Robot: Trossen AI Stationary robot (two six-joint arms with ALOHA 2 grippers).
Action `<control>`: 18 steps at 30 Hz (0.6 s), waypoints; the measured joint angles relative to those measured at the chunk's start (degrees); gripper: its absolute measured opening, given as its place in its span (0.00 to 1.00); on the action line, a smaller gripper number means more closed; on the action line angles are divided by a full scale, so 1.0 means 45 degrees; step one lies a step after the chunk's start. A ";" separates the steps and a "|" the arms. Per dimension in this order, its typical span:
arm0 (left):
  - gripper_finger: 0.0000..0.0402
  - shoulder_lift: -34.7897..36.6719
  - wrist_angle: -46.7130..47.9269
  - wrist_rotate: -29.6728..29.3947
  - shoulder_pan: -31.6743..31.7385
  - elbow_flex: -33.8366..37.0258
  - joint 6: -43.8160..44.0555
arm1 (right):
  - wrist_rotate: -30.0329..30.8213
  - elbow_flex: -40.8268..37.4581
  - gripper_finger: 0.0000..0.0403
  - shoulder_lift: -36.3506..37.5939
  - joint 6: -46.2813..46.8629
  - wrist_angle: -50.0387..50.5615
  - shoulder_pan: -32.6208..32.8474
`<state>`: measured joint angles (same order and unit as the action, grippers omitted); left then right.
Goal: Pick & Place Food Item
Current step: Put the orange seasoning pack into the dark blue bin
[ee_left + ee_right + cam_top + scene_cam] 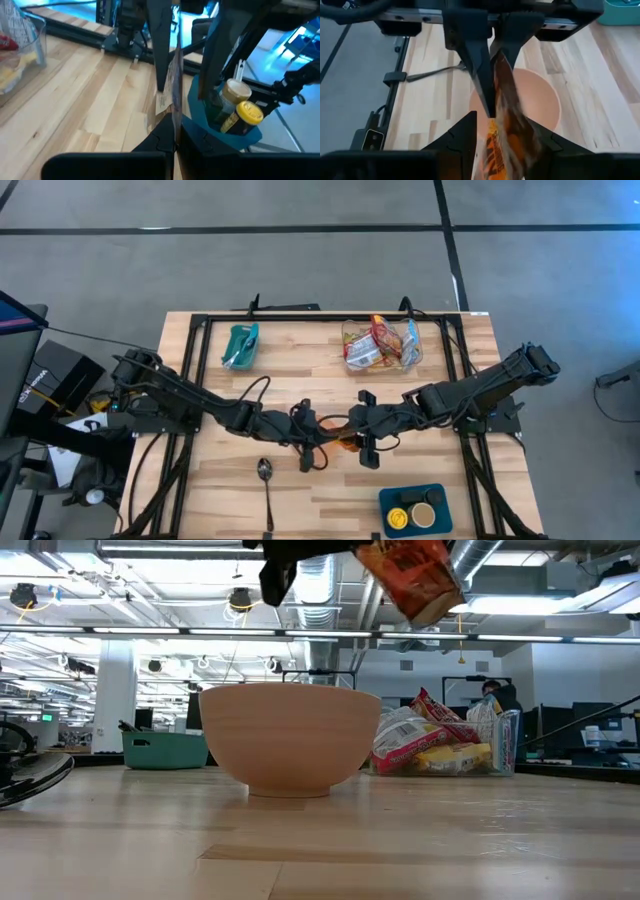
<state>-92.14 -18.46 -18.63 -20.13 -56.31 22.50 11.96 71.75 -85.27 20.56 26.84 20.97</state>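
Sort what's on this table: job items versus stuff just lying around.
In use: orange snack packet, gripped by the left hand, with the right hand part open around it; wooden bowl beneath it.
Lying about: spoon, teal bin, clear snack container, blue jar tray.

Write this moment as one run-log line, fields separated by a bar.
phase: bag over bowl | left tool: shut on snack bag | right tool: part open around snack bag | bowl: on table, below bag

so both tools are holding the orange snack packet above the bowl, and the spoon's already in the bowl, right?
Not the spoon: the high view shows it lying on the table, apart from the bowl. The rest partly holds: only the left tool pinches the orange snack packet above the bowl; the right tool is part open around it.
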 joint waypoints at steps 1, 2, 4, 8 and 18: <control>0.00 0.0000 0.0122 0.0000 -0.0012 0.0009 0.0009 | -0.0009 0.0000 0.29 0.0000 0.0000 0.0024 0.0000; 0.00 0.0000 0.0258 0.0000 -0.0012 0.0014 0.0020 | -0.0010 0.0000 0.29 0.0000 0.0000 0.0026 0.0000; 0.00 0.0000 0.0506 0.0000 -0.0017 0.0014 0.0057 | -0.0009 0.0000 0.29 0.0000 0.0001 0.0033 0.0000; 0.00 0.0000 0.0674 -0.0005 -0.0017 0.0019 0.0079 | -0.0018 0.0000 0.29 -0.0005 0.0000 0.0041 0.0000; 0.00 0.0000 0.0670 -0.0010 -0.0017 0.0019 0.0092 | -0.0018 0.0000 0.15 -0.0005 0.0000 0.0089 0.0000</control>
<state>-92.14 -15.44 -18.68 -20.21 -56.23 22.92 11.88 71.75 -85.30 20.56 27.24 20.97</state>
